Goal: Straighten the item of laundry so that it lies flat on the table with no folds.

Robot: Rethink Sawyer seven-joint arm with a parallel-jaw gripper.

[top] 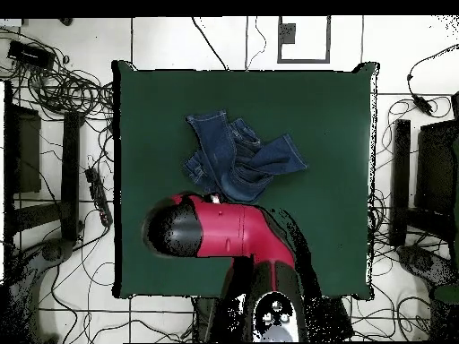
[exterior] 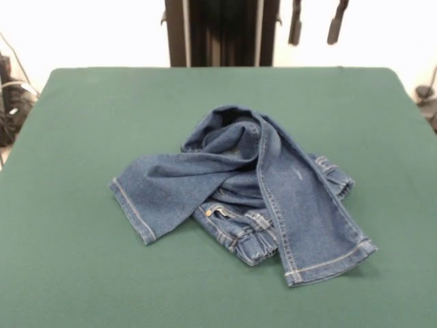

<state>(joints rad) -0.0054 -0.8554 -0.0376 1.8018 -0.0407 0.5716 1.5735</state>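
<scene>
- Roughly at the middle of the dark green surface [exterior: 75, 273] lies a small pair of blue denim jeans [exterior: 239, 191], crumpled and folded over itself.
- Seen from the front, one leg runs out to the picture's left and ends in a hemmed cuff with pale stitching, lying flat on the cloth.
- Another leg crosses over the top of the pile and runs down toward the lower right of the picture, its hemmed cuff also resting flat on the surface.
- Between the two legs, the gathered elastic waistband is bunched up at the near side, and a small metal button shows beside it.
- At the far side the denim rises into a rounded fold, higher than the rest of the pile.
- High at the top edge of the front view, two dark fingers of the hand [exterior: 316, 22] hang above the far side of the surface, well apart from the jeans.
- Those fingers stand spread with a clear gap between them, and nothing is held there.
- From overhead, the red and black arm [top: 229, 233] reaches over the surface from the base, its bulk just beside the jeans [top: 242, 161] in that view and hiding the hand.
- Cables [top: 54, 85] lie tangled on the floor beyond the surface.
</scene>
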